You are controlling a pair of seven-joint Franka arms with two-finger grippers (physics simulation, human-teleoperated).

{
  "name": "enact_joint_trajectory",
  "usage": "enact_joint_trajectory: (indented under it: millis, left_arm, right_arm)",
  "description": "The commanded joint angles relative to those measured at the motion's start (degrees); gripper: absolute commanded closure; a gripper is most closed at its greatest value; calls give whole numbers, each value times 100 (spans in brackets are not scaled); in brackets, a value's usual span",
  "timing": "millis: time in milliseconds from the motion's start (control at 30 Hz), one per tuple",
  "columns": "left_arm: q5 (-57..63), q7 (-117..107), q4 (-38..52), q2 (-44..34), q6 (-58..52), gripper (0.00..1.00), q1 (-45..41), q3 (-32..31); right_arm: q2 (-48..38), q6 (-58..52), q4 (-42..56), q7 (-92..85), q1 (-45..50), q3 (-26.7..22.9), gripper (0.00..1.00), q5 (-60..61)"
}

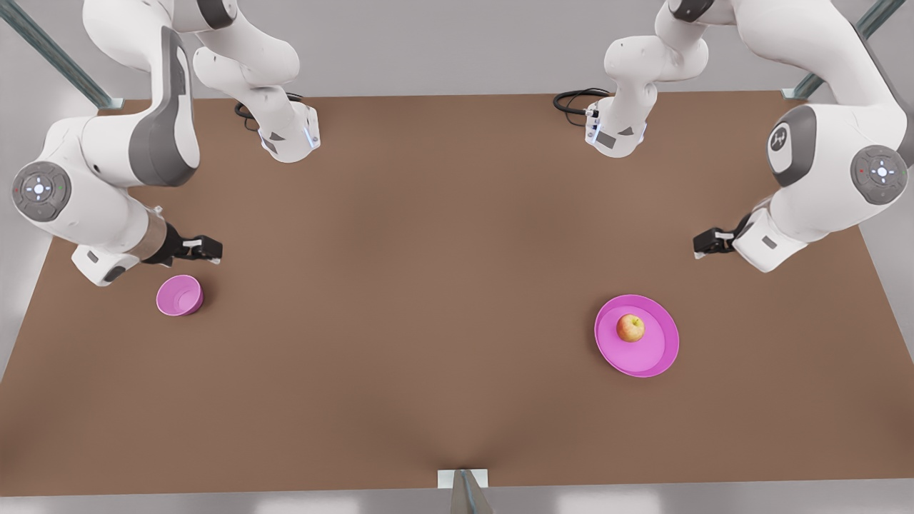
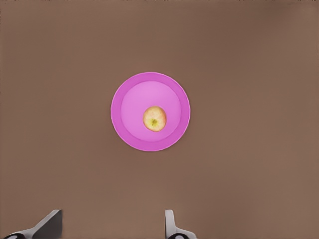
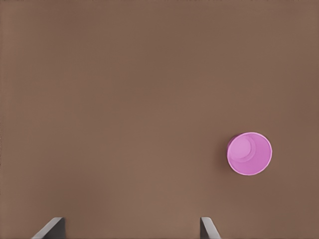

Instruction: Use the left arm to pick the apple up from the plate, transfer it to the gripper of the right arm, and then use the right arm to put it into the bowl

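The small yellow-orange apple [image 1: 630, 328] [image 2: 155, 119] rests on the wide magenta plate [image 1: 653, 357] [image 2: 124, 99] at the front view's right. My left gripper [image 1: 703, 244] [image 2: 112, 226] hovers high above the table behind the plate, open and empty. The small deep pink bowl [image 1: 179, 295] [image 3: 249, 153] stands upright at the front view's left. Just behind it, above the table, my right gripper [image 1: 207, 248] [image 3: 129, 228] waits, open with nothing between its fingers.
Both arm bases [image 1: 289, 135] [image 1: 618, 132] with black cables stand at the far edge of the brown table [image 1: 428, 285]. A metal bracket [image 1: 463, 480] sits at the table's near edge. Bare tabletop lies between bowl and plate.
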Motion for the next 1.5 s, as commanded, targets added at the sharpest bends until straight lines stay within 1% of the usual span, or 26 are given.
enact_joint_trajectory:
  millis: [0,33,67,100,133,167,200,233,267,367,433,467,667,767,833,1100,1333,1367,1433,1467]
  left_arm:
    - [1,562,4,44,377,0,10,2]
    - [-17,597,-5,175,438,0,-8,-7]
    - [-26,588,-57,473,789,0,-43,-7]
    - [-26,562,-461,632,1447,0,-113,-7]
    - [-35,518,-898,624,2025,0,-148,-7]
    - [-35,124,-1506,624,3029,0,-193,-16]
    - [-52,52,-1911,633,3496,0,-228,-16]
    - [-70,34,-2500,615,4304,0,-193,-16]
    - [-70,26,-2737,667,4743,0,-184,-16]
    - [-122,26,-2913,966,5289,0,-166,-7]
    - [-123,26,-3326,1019,5878,0,-166,-16]
    - [-123,26,-3450,1037,5958,0,-175,-16]
    - [-122,34,-3476,1503,6064,0,-175,-16]
    - [-122,43,-3433,1687,6081,0,-184,-25]
    - [-122,34,-3432,1828,6310,0,-193,-25]
    - [-114,61,-3204,2083,6310,0,-210,-25]
    - [-114,61,-3204,2241,6310,0,-210,-25]
    - [-114,61,-3204,2241,6310,3,-219,-25]
    - [-114,61,-3204,2241,6310,17,-219,-25]
    - [-114,69,-3204,2241,6310,21,-219,-25]
  right_arm:
    - [-6,229,18,39,-9,3,0,13]
    - [2,238,27,47,-26,3,0,13]
    - [20,247,36,21,-26,-6,0,5]
    - [20,247,45,29,-26,3,0,5]
    - [20,247,53,56,-9,3,0,5]
    - [29,247,89,47,-17,3,0,5]
    - [38,247,89,73,-17,3,0,5]
    - [38,247,97,73,-17,3,0,5]
    - [38,256,97,82,-17,3,0,5]
    - [152,493,159,82,0,21,0,5]
    - [161,493,159,91,9,21,0,-4]
    - [169,502,159,91,18,29,0,-4]
    - [222,651,220,91,44,38,0,5]
    - [187,476,212,82,18,38,0,-4]
    - [187,370,220,91,27,29,0,-4]
    - [213,414,238,65,-26,29,0,5]
    - [213,423,238,73,-9,29,0,5]
    - [213,423,238,73,-17,29,0,5]
    - [213,423,238,56,-17,29,0,5]
    - [213,423,238,38,-17,21,0,5]
